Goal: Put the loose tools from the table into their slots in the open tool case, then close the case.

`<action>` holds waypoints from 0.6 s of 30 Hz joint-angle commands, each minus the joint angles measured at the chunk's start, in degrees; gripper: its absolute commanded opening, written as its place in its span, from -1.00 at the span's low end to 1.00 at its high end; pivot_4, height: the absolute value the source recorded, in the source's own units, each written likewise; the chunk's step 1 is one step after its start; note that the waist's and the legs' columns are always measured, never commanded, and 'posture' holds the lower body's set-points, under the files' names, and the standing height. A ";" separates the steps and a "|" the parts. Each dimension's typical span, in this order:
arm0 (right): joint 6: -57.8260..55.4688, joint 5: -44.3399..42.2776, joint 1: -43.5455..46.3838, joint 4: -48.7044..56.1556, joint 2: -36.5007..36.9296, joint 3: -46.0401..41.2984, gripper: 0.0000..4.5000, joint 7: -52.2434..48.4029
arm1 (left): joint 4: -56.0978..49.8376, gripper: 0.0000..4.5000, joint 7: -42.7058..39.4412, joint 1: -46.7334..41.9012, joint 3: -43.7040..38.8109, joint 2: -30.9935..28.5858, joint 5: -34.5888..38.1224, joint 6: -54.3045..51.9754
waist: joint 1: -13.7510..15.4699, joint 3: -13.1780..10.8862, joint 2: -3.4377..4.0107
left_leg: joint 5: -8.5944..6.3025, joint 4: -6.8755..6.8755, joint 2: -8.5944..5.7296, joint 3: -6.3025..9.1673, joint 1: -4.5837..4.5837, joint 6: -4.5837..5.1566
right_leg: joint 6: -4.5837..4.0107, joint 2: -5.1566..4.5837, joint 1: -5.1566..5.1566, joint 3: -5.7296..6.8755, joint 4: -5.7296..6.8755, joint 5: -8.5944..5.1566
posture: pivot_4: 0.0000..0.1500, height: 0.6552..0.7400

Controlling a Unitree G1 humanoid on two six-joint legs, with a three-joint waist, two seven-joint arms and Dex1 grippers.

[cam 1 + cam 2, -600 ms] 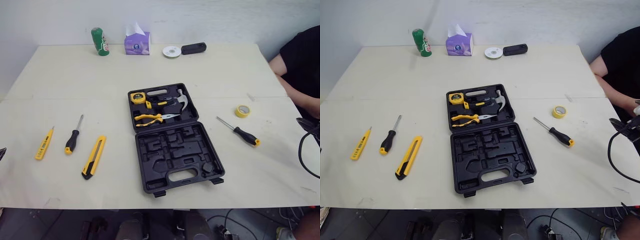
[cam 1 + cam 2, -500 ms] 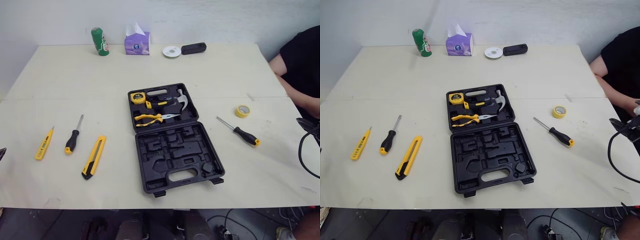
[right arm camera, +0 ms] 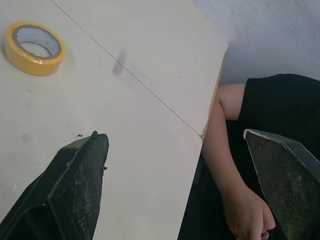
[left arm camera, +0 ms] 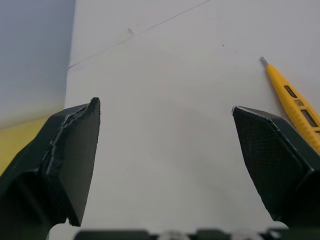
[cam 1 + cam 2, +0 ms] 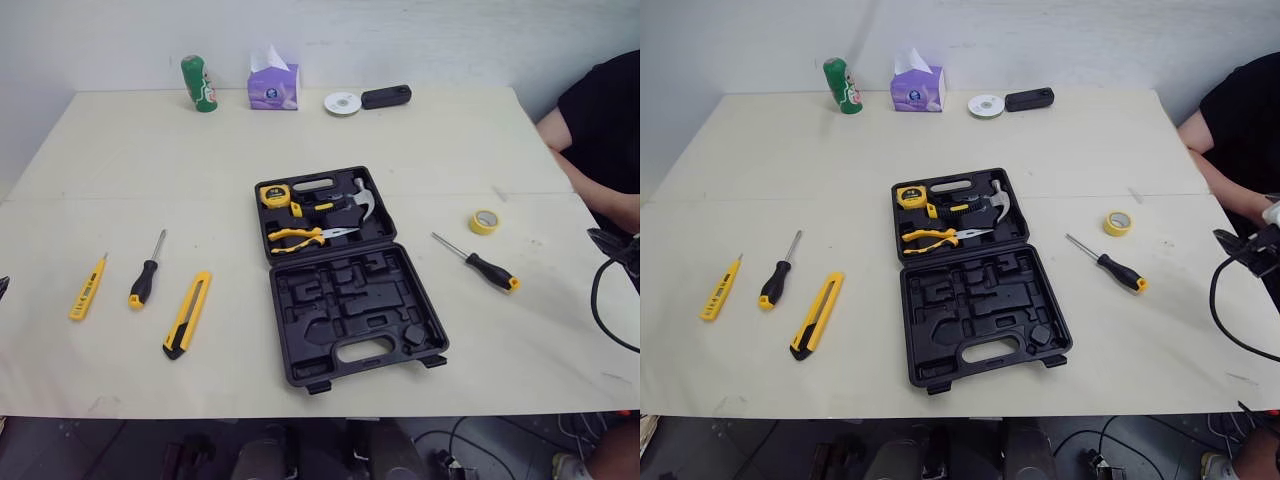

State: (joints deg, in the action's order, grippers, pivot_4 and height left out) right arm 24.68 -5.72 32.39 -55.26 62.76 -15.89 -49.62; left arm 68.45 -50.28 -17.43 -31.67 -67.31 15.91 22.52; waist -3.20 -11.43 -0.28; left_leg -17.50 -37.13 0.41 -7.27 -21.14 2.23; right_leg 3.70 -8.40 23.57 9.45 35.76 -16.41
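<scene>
An open black tool case (image 5: pixel 345 275) lies mid-table. Its far half holds a tape measure (image 5: pixel 275 195), pliers (image 5: pixel 300 237) and a hammer (image 5: pixel 355 200); the near half's slots are empty. Left of it lie a yellow tester pen (image 5: pixel 87 287), a black-handled screwdriver (image 5: pixel 146 272) and a yellow utility knife (image 5: pixel 187 314). To its right lie another screwdriver (image 5: pixel 478 264) and a yellow tape roll (image 5: pixel 485 221). My left gripper (image 4: pixel 165 105) is open over bare table beside the tester pen (image 4: pixel 295 102). My right gripper (image 3: pixel 171 133) is open near the table's right edge, past the tape roll (image 3: pixel 33 48).
A green can (image 5: pixel 199 83), a purple tissue box (image 5: pixel 273 85), a white disc (image 5: pixel 342 102) and a black oblong object (image 5: pixel 386 96) line the far edge. A person in a black sleeve (image 5: pixel 600 130) sits at the right edge, arm (image 3: pixel 225 150) close to my right gripper.
Both grippers have edged slightly away from me at the table's sides. The case and tools lie as before.
</scene>
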 commanded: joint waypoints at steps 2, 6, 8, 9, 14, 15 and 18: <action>-0.67 -0.42 1.13 1.56 0.24 0.13 1.00 -0.38 | -0.52 0.98 0.48 -0.09 -1.16 -0.30 1.16 0.09 | 0.02 0.00 0.00 | 0.00 0.00 0.00 0.00 0.00 0.00 | 0.00 0.00 0.00 0.00 0.01 0.00 | 1.00 1.00; -0.63 -0.27 0.94 1.60 0.22 0.40 1.00 -0.38 | -0.69 0.98 0.05 0.31 -1.08 -0.16 1.15 0.15 | 0.00 0.00 0.00 | 0.00 -0.01 0.00 0.00 0.00 0.00 | 0.00 0.00 0.00 0.00 0.01 0.00 | 1.00 1.00; -0.62 -0.22 1.01 1.46 0.30 0.60 1.00 -0.34 | -0.79 0.98 0.04 0.39 -1.15 -0.12 1.22 0.10 | 0.00 0.00 0.00 | 0.00 -0.01 0.00 -0.01 0.00 0.00 | 0.00 0.00 0.00 -0.01 0.02 0.00 | 1.00 1.00; -0.62 -0.23 1.05 1.41 0.32 0.70 1.00 -0.30 | -0.81 0.98 0.01 0.39 -1.17 -0.12 1.25 0.04 | 0.00 0.00 0.00 | 0.00 -0.01 0.00 -0.02 0.00 0.00 | 0.00 0.00 0.00 -0.01 0.02 0.00 | 1.00 1.00; -0.47 -0.05 2.12 0.94 -0.39 1.76 1.00 0.02 | -1.50 0.98 -0.22 -0.63 -0.96 -0.21 1.22 0.61 | -0.01 0.00 0.00 | 0.00 -0.03 0.00 -0.03 0.00 0.01 | 0.00 0.00 0.00 -0.03 0.03 0.00 | 1.00 1.00; -0.42 -0.09 2.22 1.00 -0.65 1.95 1.00 -0.12 | -1.84 0.98 -0.66 -0.87 -0.77 -0.14 1.21 0.57 | 0.01 0.00 0.00 | 0.00 -0.03 0.00 -0.03 0.01 0.01 | 0.00 0.00 0.00 -0.03 0.05 0.00 | 1.00 1.00; -0.42 -0.23 2.17 1.58 -1.30 2.27 1.00 -0.72 | -2.93 0.98 -0.93 -1.37 -0.75 -0.04 1.32 0.64 | 0.02 0.02 -0.03 | 0.00 -0.06 0.00 -0.02 0.01 0.01 | 0.00 0.01 0.00 -0.03 0.05 0.00 | 1.00 1.00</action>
State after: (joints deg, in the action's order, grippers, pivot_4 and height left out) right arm 23.75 -5.64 33.88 -55.26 61.20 -13.64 -50.02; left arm 67.48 -51.01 -18.11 -31.66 -67.08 15.92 22.52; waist -3.18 -11.41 -0.31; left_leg -17.50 -37.19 0.41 -7.29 -21.14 2.23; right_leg 3.70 -8.40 23.57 9.42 35.81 -16.41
